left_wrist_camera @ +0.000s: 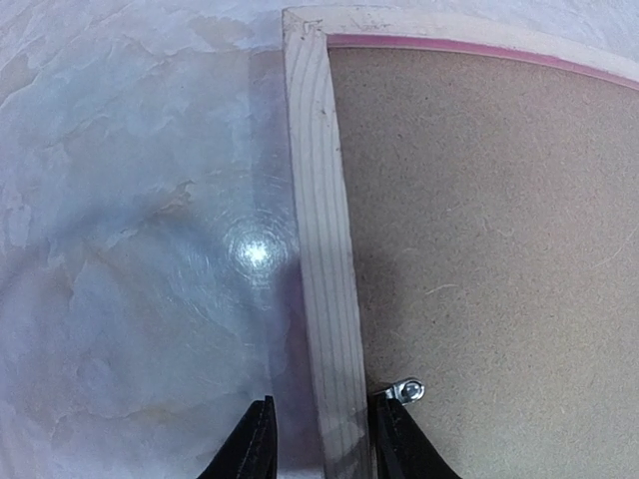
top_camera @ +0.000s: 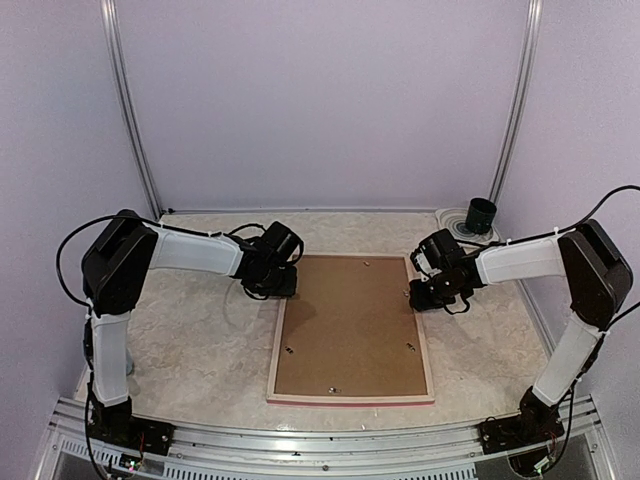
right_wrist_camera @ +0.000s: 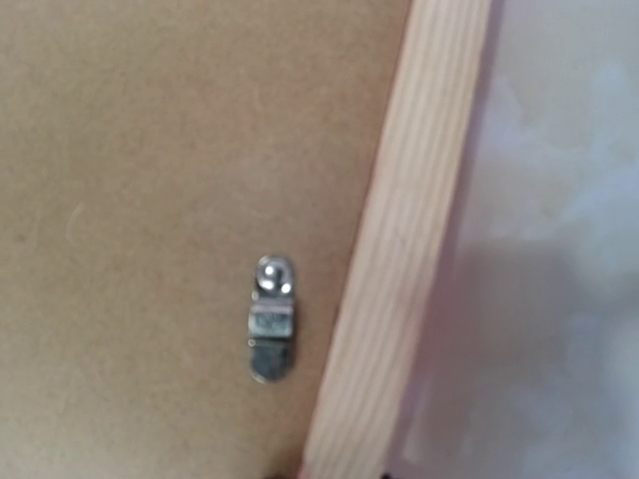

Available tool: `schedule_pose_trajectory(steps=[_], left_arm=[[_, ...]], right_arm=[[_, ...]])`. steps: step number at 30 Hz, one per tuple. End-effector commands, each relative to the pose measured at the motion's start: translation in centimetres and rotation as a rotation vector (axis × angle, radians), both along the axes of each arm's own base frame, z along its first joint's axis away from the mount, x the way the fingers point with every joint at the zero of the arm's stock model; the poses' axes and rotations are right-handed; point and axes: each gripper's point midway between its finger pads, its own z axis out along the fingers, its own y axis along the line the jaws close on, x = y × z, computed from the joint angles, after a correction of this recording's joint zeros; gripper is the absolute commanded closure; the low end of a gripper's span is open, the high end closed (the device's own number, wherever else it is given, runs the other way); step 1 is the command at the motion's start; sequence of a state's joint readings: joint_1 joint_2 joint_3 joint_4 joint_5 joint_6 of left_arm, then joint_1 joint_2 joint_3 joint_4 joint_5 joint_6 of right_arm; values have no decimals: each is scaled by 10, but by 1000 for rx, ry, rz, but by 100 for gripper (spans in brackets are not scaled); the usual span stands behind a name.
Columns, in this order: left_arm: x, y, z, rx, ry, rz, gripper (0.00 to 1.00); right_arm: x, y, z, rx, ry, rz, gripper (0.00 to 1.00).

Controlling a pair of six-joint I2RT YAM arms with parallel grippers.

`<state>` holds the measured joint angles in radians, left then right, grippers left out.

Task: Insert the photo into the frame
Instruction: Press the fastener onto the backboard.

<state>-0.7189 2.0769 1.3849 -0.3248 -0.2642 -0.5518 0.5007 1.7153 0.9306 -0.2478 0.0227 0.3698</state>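
Note:
The frame (top_camera: 277, 352) lies face down on the table, pale wood back up, with a brown backing board (top_camera: 350, 325) filling it. The photo is hidden. My left gripper (top_camera: 283, 285) is at the frame's far left corner. In the left wrist view it (left_wrist_camera: 321, 439) stands open astride the left rail (left_wrist_camera: 319, 200), with a gap on the outer side and the inner finger beside a metal clip (left_wrist_camera: 407, 390). My right gripper (top_camera: 425, 297) is on the right rail near the far end. In the right wrist view its dark tips (right_wrist_camera: 339, 475) press both sides of the rail (right_wrist_camera: 409, 249).
A dark green cup (top_camera: 481, 214) stands on a white disc at the back right corner. Small metal clips (right_wrist_camera: 271, 319) sit on the backing board along the rails. The frame's near edge lies close to the table's front rail (top_camera: 320, 440).

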Motion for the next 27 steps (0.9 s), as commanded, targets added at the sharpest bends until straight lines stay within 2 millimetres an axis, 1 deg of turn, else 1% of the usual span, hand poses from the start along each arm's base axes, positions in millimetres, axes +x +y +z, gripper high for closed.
schedule_pose_trajectory(steps=[1, 3, 6, 7, 8, 10, 13, 14, 18, 20, 22, 24, 27], left_arm=[[1, 6, -12, -6, 7, 27, 65], [0, 7, -8, -18, 1, 27, 65], [0, 11, 7, -35, -23, 40, 65], [0, 12, 15, -44, -39, 46, 65], [0, 14, 19, -45, -48, 52, 65], [0, 19, 34, -67, -81, 68, 65], [-7, 27, 37, -104, -80, 69, 62], [-7, 27, 42, -129, -91, 64, 62], [-17, 30, 37, -176, -82, 44, 60], [-24, 27, 33, -212, -73, 18, 59], [-31, 21, 28, -252, -59, -16, 58], [-39, 18, 21, -278, -42, -42, 58], [-46, 14, 15, -310, -35, -72, 57]], right_arm=[[-5, -3, -8, -15, 22, 25, 79], [-5, -2, -6, -13, 21, 27, 79], [-2, 0, -1, -5, 12, 29, 79], [0, 1, 1, -2, 9, 30, 79], [1, 2, 5, 2, 3, 29, 78], [5, 4, 14, 9, -15, 32, 76], [11, 7, 30, 20, -41, 37, 69], [13, 8, 37, 21, -51, 40, 66], [21, 11, 52, 21, -71, 52, 54], [25, 11, 56, 17, -76, 57, 48], [27, 11, 56, 8, -73, 66, 42], [29, 11, 55, 0, -67, 71, 39], [33, 11, 53, -14, -69, 75, 38]])
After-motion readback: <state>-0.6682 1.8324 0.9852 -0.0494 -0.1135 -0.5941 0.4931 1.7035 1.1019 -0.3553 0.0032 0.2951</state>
